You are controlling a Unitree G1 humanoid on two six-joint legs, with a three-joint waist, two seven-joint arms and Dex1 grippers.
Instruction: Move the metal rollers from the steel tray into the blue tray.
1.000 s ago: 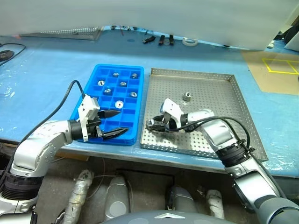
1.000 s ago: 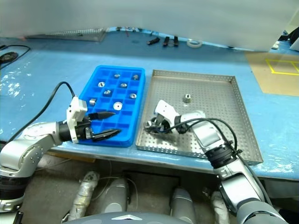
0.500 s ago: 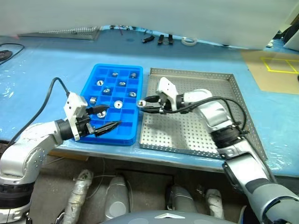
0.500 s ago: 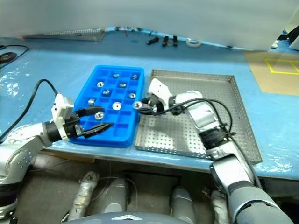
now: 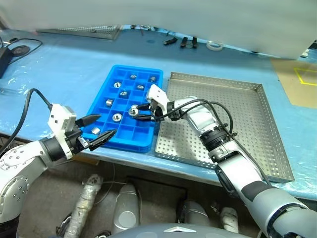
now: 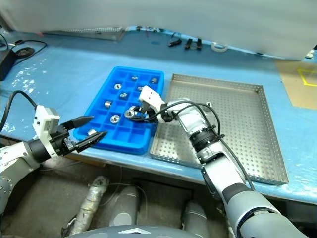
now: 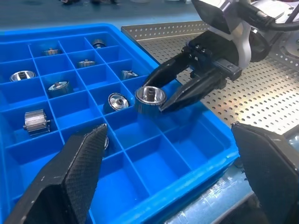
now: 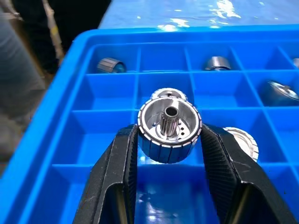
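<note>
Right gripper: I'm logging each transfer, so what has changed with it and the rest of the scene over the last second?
The right gripper, shut on a metal roller, carried it from the steel tray over the blue tray. The left gripper drew back from the tray, staying open. Trays stayed put.

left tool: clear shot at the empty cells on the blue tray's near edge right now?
Probably yes. The left tool hangs open just off the blue tray at its near corner, nothing between it and those cells. The right tool, shut on a roller, sits over the tray's middle cells, further in.
</note>
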